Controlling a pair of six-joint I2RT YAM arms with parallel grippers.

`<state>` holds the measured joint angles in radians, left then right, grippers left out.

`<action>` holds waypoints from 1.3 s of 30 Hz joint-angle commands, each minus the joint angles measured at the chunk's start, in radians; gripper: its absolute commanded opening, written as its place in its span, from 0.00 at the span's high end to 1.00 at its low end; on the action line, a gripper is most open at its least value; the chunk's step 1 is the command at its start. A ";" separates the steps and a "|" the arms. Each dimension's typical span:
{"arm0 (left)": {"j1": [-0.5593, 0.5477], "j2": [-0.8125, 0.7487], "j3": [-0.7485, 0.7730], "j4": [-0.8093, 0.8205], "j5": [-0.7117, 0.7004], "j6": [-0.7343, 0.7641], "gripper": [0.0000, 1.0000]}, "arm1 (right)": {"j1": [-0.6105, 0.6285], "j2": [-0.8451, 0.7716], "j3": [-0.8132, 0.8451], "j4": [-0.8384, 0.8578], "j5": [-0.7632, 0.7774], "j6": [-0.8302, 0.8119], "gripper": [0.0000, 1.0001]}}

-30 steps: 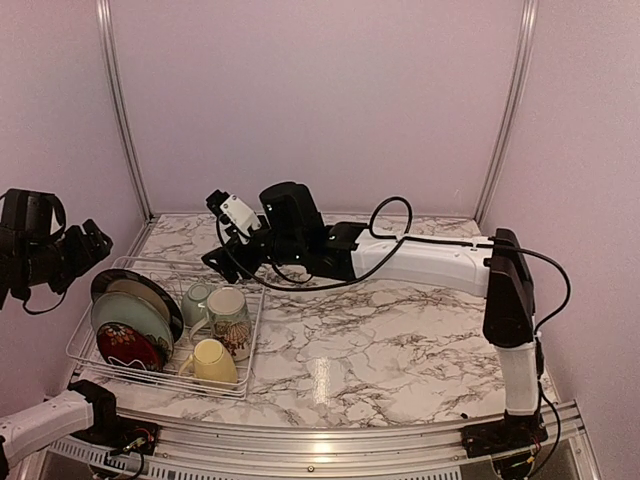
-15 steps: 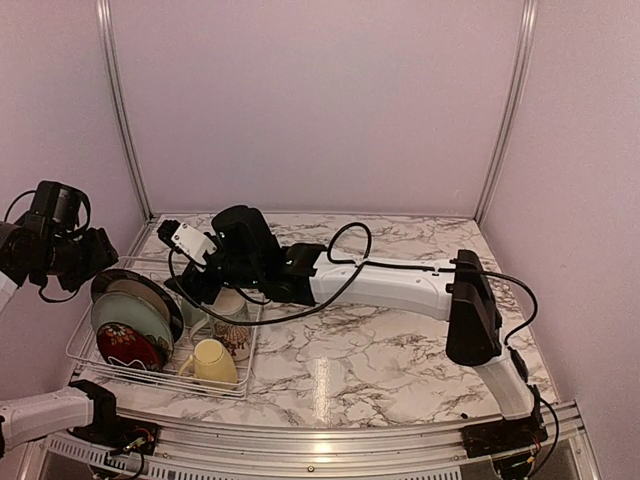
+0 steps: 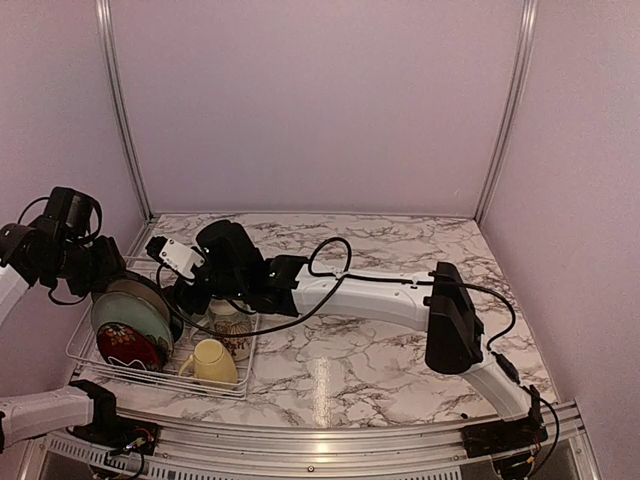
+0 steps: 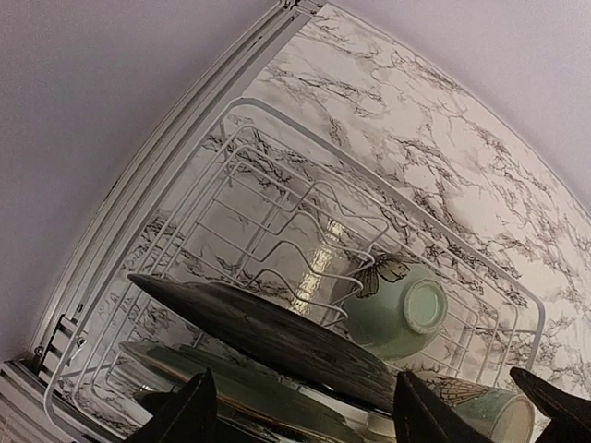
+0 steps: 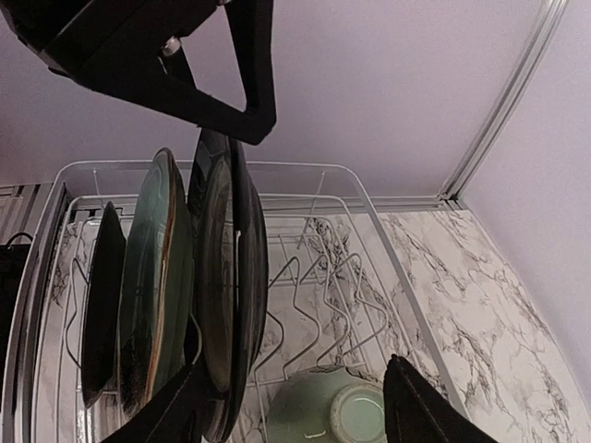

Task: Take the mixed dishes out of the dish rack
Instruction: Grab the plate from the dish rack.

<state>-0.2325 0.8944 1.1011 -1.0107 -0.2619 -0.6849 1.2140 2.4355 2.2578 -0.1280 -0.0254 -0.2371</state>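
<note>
The white wire dish rack (image 3: 82, 345) sits at the table's left. The black-rimmed cream plate (image 3: 140, 295), pale green plate (image 3: 118, 318) and dark red patterned plate (image 3: 128, 347) stand upright in it. The cream floral mug (image 3: 233, 335) and pale yellow mug (image 3: 212, 362) lie at its right end. My left gripper (image 3: 100, 275) is open just above the black-rimmed plate (image 4: 277, 337), its jaws either side of the rim. My right gripper (image 3: 190, 297) is open at the black-rimmed plate's right edge. The small pale green bowl (image 5: 332, 406) shows in both wrist views (image 4: 397, 309). From above the bowl is hidden.
The right arm (image 3: 370, 295) stretches across the marble table (image 3: 400, 350) from the right base to the rack. Upright wire prongs (image 5: 319, 305) stand between the plates and the bowl. The left wall and its metal rail (image 3: 120, 120) run close along the rack's left side.
My right arm has swung left and lowered over the rack's bowl end. My left gripper has moved right and down to the black-rimmed plate's top edge.
</note>
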 commanded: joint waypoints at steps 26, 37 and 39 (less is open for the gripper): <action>-0.018 -0.055 -0.077 0.083 0.036 0.000 0.48 | 0.049 0.163 0.198 0.082 0.093 0.001 0.67; -0.018 -0.085 -0.001 0.039 -0.044 -0.042 0.37 | 0.054 0.179 0.221 0.099 0.051 0.038 0.99; -0.018 -0.087 0.003 0.039 -0.040 -0.042 0.36 | 0.055 0.170 0.220 0.101 0.063 0.044 1.00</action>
<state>-0.2462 0.8227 1.0714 -0.9298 -0.2718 -0.7181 1.2610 2.5992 2.4374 -0.0513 0.0441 -0.2089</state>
